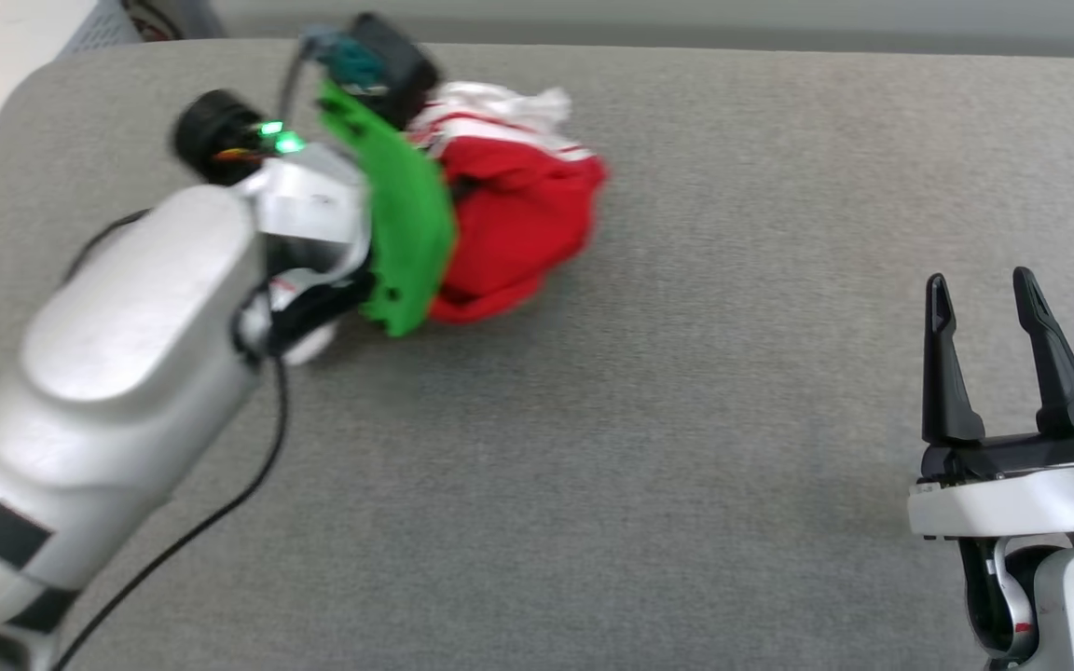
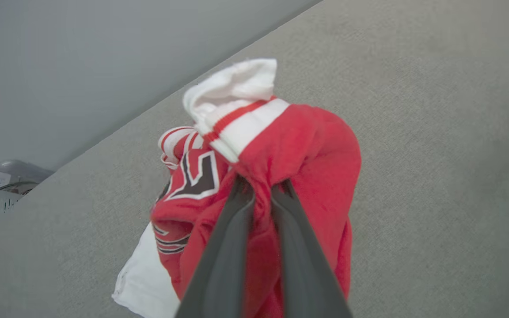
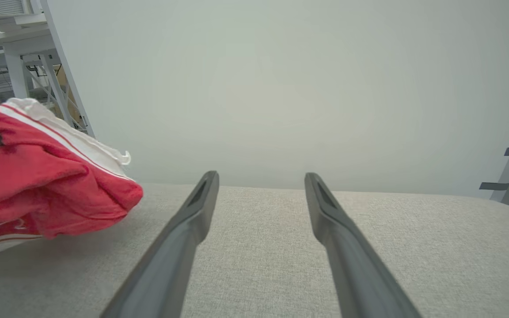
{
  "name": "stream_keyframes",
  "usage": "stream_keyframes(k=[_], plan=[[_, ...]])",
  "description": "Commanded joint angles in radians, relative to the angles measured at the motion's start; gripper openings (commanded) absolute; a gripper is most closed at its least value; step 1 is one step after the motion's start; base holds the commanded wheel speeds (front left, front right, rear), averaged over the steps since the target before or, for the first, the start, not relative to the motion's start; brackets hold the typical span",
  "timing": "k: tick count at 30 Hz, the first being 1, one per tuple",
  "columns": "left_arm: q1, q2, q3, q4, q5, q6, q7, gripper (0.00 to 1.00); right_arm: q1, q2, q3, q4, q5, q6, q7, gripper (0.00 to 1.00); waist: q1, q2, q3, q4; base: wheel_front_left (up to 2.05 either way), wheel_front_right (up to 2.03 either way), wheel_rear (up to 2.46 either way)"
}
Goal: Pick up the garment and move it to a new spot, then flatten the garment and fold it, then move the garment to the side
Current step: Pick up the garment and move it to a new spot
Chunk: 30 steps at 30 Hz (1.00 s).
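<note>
Grey cloth covers the table [image 1: 686,466], on whose far left side the left gripper [image 2: 263,183] is clamped onto a fold of the bunched red-and-white jersey [image 1: 518,224], which is well to the left of the right gripper [image 1: 984,312], spread wide and empty.

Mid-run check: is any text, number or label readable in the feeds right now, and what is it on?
Chest print on the garment: black, white-outlined characters, partly hidden in the crumpled folds, so they cannot be read.
No other legible text, brand, number or sign.
</note>
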Motion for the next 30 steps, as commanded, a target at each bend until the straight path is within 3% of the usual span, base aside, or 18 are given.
stream_keyframes(k=[1, 7, 15, 20, 27, 28, 29, 30], plan=[[-0.037, -0.036, -0.022, 0.0, 0.014, -0.003, -0.015, 0.0, -0.019, -0.001, 0.0, -0.003, 0.013, -0.001, -0.002, 1.0, 0.0, -0.0001, 0.024, -0.072, 0.0, 0.0, 0.0], [-0.125, -0.176, -0.153, 0.053, 0.012, -0.003, -0.098, 0.0, -0.038, -0.001, -0.011, -0.013, 0.025, -0.001, -0.002, 1.0, 0.0, -0.0001, 0.082, -0.149, 0.0, 0.0, 0.0], [-0.103, -0.334, -0.341, 0.208, -0.013, -0.003, -0.219, 0.0, -0.051, -0.001, -0.035, -0.019, 0.042, -0.001, -0.002, 1.0, 0.0, -0.0001, 0.135, -0.185, 0.0, 0.0, 0.0], [-0.016, -0.395, -0.382, 0.267, -0.018, -0.003, -0.232, 0.0, -0.056, -0.001, -0.038, -0.019, 0.044, -0.001, -0.002, 1.0, 0.0, -0.0001, 0.151, -0.184, 0.0, 0.0, 0.0], [0.063, -0.425, -0.386, 0.281, 0.027, -0.003, -0.214, 0.0, -0.063, -0.001, -0.039, -0.006, 0.04, -0.001, -0.002, 1.0, 0.0, -0.0001, 0.148, -0.172, 0.0, 0.0, 0.0], [0.06, -0.426, -0.386, 0.288, 0.029, -0.003, -0.239, 0.18, -0.061, -0.001, -0.04, -0.004, 0.038, -0.001, -0.002, 1.0, 0.0, -0.0001, 0.14, -0.167, 0.0, 0.0, 0.0], [0.055, -0.427, -0.386, 0.293, 0.031, -0.003, -0.263, 1.0, -0.058, -0.001, -0.041, -0.001, 0.037, -0.001, -0.002, 1.0, 0.0, -0.0001, 0.132, -0.164, 0.0, 0.0, 0.0], [0.05, -0.428, -0.386, 0.3, 0.031, -0.003, -0.295, 1.0, -0.054, -0.001, -0.041, 0.002, 0.034, -0.001, -0.002, 1.0, 0.0, -0.0001, 0.12, -0.159, 0.0, 0.0, 0.0]])
